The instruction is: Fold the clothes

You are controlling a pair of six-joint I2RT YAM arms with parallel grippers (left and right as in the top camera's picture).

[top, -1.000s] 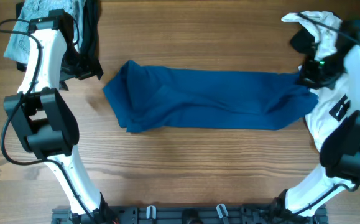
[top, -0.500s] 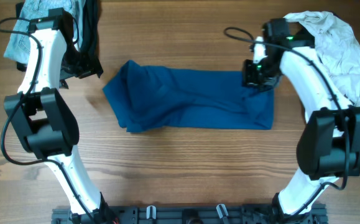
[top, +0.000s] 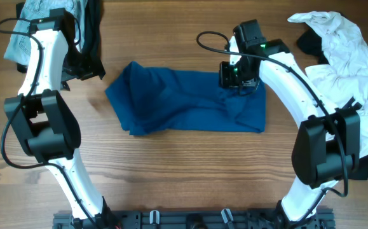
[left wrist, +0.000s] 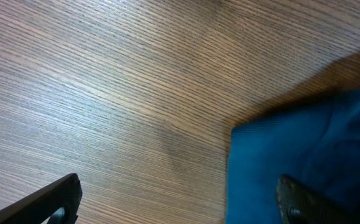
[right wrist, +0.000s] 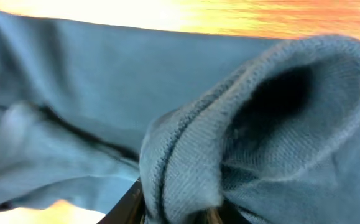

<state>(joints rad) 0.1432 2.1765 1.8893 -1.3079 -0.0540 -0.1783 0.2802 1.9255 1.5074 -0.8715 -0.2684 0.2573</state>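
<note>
Blue shirt (top: 184, 105) lies mid-table (top: 190, 172), bunched lengthwise. Right hand (top: 238, 81) is opening to let go of the shirt's right end, folded inward. Left hand (top: 89, 70) is spread wide and holds nothing, just off the shirt's left corner. White top (top: 349, 57) is heaped far right; jeans (top: 34, 25) and black garment (top: 93, 28) lie far left.

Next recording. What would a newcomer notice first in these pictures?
A blue shirt lies across the table, its right end bunched and being released by the right gripper. A rumpled white garment is heaped at the right edge, and the left gripper hangs open beside the shirt's left corner.
</note>
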